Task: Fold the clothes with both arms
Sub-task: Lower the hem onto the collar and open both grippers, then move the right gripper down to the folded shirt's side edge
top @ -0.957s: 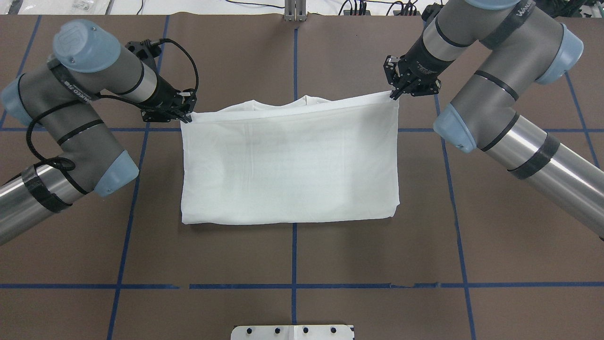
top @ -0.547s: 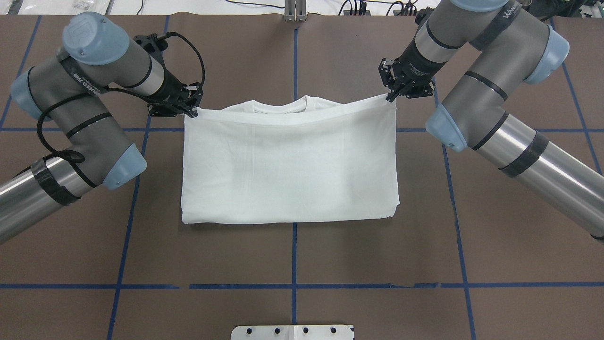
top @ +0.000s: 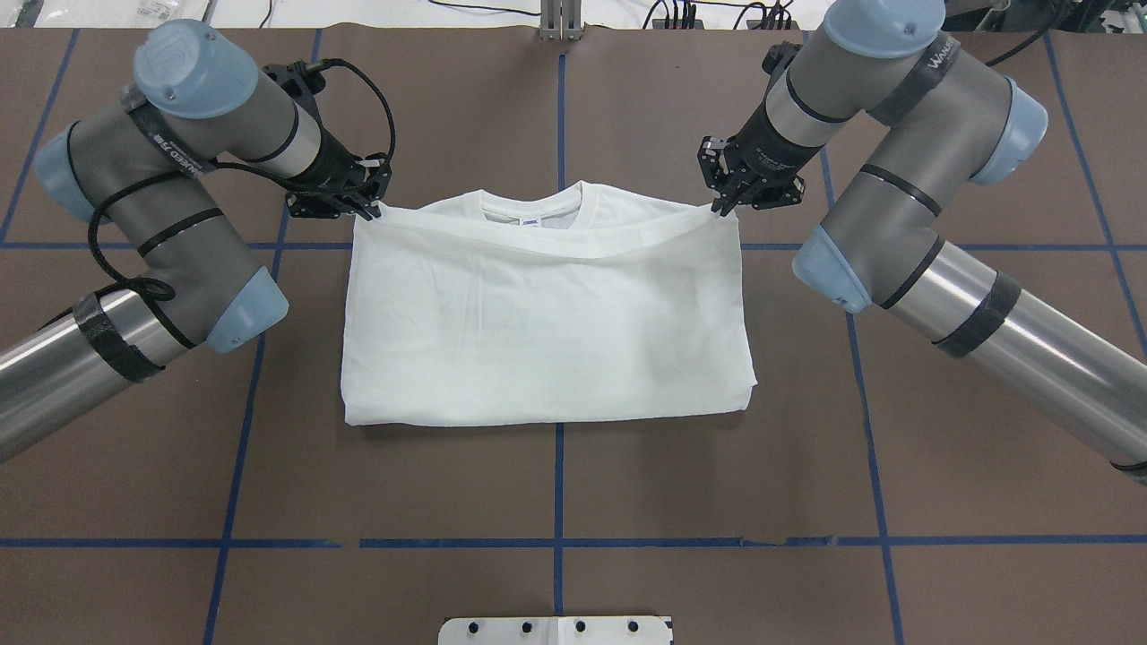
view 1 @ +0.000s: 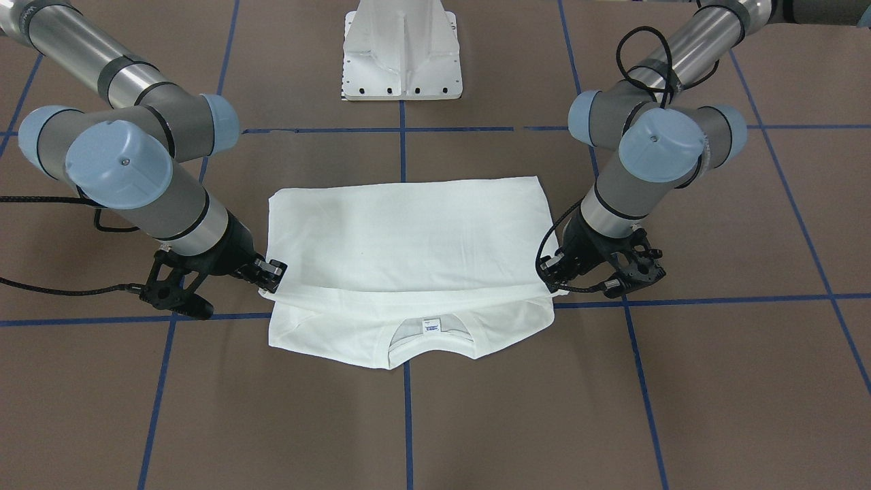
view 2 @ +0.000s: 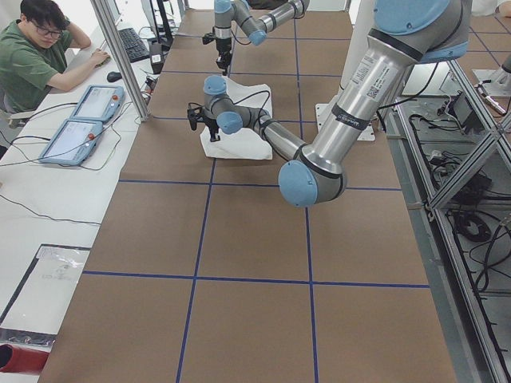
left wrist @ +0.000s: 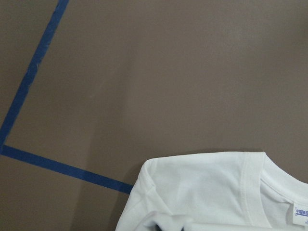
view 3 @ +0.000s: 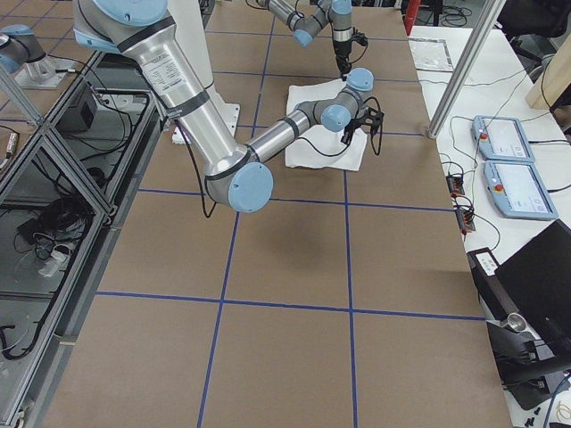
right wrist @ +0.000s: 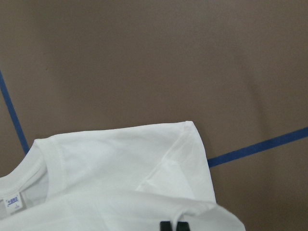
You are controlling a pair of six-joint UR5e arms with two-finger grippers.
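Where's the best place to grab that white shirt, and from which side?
Probably the top-layer corners of the T-shirt, beside the collar, one from each outer side, where the left gripper and right gripper pinch it. That edge is loose and slightly raised; the opposite edge is a closed fold lying flat.

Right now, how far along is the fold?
Done: no sleeves stick out; the T-shirt is doubled, hem near the collar. In hand: left hand and right hand each pinch a hem corner. Left: lay it down, release, probably fold again.
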